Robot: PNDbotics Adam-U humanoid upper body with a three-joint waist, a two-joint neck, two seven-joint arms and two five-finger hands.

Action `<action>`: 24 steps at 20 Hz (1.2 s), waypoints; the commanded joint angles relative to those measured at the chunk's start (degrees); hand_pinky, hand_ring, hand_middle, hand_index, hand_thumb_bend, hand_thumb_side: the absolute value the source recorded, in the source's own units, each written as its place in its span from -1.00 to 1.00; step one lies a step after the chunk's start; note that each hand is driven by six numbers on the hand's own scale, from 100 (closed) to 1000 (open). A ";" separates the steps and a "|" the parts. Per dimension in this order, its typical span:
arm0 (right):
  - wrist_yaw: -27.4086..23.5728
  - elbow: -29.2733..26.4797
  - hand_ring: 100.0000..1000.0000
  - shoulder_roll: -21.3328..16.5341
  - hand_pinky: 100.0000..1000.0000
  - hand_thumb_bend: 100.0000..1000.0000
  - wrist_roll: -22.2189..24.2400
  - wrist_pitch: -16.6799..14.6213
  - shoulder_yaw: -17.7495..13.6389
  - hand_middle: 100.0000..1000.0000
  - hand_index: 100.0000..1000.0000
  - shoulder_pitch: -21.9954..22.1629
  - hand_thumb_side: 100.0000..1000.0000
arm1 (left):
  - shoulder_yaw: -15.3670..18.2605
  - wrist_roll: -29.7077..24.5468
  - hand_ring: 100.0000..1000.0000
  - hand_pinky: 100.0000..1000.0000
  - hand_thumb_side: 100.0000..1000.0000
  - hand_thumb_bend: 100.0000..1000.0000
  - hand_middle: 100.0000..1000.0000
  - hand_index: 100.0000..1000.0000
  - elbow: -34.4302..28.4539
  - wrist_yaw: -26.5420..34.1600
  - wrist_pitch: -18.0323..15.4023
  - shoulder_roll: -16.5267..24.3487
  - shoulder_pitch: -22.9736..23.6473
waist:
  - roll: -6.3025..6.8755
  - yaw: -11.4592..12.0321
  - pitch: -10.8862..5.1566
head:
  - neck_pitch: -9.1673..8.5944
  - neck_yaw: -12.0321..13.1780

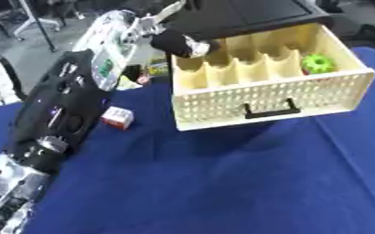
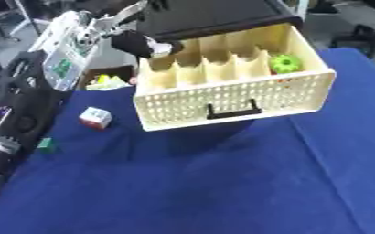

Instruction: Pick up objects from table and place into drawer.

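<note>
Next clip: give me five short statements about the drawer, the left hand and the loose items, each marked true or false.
1. The drawer is pulled open. True.
2. A green toothed object lies in the drawer's leftmost compartment. False: it lies at the right end.
3. The left hand is over the drawer's left end. True.
4. The small cube is inside the drawer. False: it lies on the blue tablecloth.
5. The drawer's handle is white. False: it is black.

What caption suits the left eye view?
Left hand over the open drawer; green toy inside, cube on the table.
</note>
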 commanded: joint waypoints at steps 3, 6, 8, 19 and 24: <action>-0.08 -0.63 -0.41 -1.37 -0.54 -0.46 -0.08 -0.05 -0.94 -0.77 0.42 -0.12 1.00 | 3.91 3.74 0.16 -0.28 0.13 -0.95 0.14 0.58 -4.55 2.02 2.66 1.56 -0.19 | -1.44 1.15 -1.74 | 0.84 -0.42; 0.29 -0.63 -0.33 -2.22 -0.46 -0.49 0.77 -0.13 -0.98 -0.70 0.42 0.38 1.00 | 7.03 6.21 0.10 -0.33 0.22 -1.00 0.10 0.57 -8.47 4.47 5.11 2.08 1.67 | -2.24 2.41 -2.14 | 1.83 -0.74; 0.77 -0.63 -0.27 -2.95 -0.40 -0.51 2.01 -0.45 -0.90 -0.61 0.43 0.78 1.00 | 9.49 7.83 0.09 -0.32 0.24 -1.00 0.10 0.56 -11.10 6.09 6.68 2.72 3.13 | -2.88 3.37 -2.43 | 2.54 -0.93; 0.37 -0.63 -0.10 -6.53 -0.22 -0.11 10.74 -4.20 0.18 -0.35 0.42 -0.20 1.00 | 17.98 16.72 0.07 -0.30 0.29 -1.00 0.07 0.51 -25.54 14.97 10.16 4.74 16.34 | -6.56 7.68 -3.52 | 4.15 -1.72; -3.51 -0.63 -0.08 -9.67 -0.23 -0.68 14.89 -5.13 4.87 -0.27 0.42 -1.89 1.00 | 19.53 20.87 0.07 -0.29 0.30 -1.00 0.07 0.49 -32.29 19.13 11.50 5.84 22.82 | -8.04 8.33 -4.03 | 4.09 -2.29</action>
